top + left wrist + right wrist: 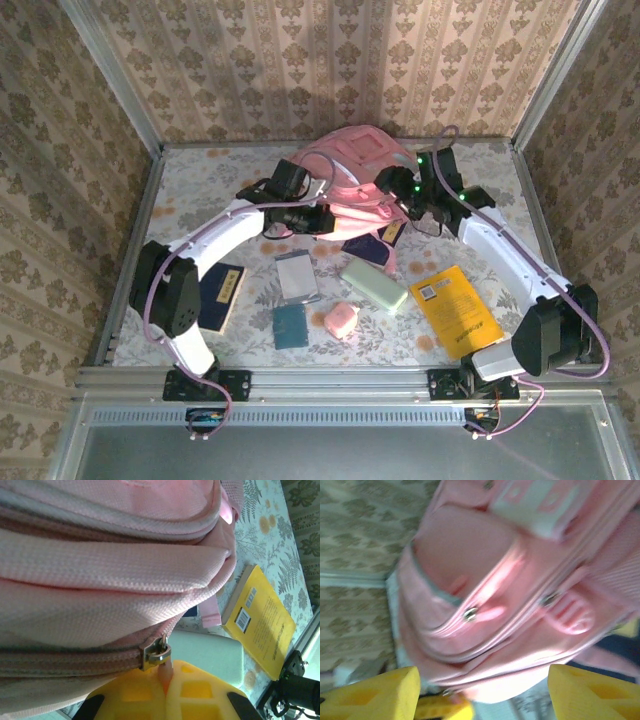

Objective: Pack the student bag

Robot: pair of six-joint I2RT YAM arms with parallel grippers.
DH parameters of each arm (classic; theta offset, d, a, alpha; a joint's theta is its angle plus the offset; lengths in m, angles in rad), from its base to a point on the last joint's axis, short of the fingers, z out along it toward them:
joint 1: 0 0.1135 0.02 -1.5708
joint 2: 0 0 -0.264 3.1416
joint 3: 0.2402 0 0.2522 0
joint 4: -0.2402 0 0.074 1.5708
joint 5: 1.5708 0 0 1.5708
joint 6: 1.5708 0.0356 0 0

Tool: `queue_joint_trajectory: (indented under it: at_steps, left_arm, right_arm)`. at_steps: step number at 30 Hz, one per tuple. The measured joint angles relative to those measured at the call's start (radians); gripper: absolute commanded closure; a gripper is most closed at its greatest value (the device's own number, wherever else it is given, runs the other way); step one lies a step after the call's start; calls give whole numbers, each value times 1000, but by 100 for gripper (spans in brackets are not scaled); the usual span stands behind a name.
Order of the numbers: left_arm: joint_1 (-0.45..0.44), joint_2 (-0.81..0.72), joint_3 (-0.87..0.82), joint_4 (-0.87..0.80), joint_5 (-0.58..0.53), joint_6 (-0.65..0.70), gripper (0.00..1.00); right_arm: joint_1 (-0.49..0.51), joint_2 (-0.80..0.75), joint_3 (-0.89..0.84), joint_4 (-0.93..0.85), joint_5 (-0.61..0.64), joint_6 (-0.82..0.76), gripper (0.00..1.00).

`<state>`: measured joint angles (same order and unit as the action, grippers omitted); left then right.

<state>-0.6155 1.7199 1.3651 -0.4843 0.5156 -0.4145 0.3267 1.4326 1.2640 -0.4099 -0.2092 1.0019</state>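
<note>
The student bag [358,162] is a large pink backpack lying at the back middle of the table. My left gripper [322,219] is at its front left edge. In the left wrist view the gripper [167,674] is shut on the pink zipper pull that hangs from the metal slider [156,654] on the bag [100,570]. My right gripper [402,196] is at the bag's right side. In the right wrist view it [485,682] stands open in front of the blurred bag [510,595], with nothing between its yellow fingers [385,692].
In front of the bag lie a yellow book [455,308], a pale green case [373,285], a small pink pouch [342,320], a grey notebook [297,276], a teal booklet [290,326] and a dark blue book [222,296]. A dark item [368,248] lies under the bag's front edge.
</note>
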Motion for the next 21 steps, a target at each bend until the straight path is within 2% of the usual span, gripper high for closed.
queue_joint_trajectory:
  at_steps: [9,15,17,21]
  left_arm:
    - [-32,0,24,-2,-21,0,100]
    - [-59,0,25,-2,-38,0,100]
    - [-64,0,25,0,-47,0,100]
    - [-64,0,25,-3,-63,1,100]
  right_arm:
    - [103,33,-128,231,-156,293,32]
    - [110,97,-151,334,-154,391,34]
    - [110,108,-151,358,-148,405,40]
    - [110,159,-150,393,-140,433,68]
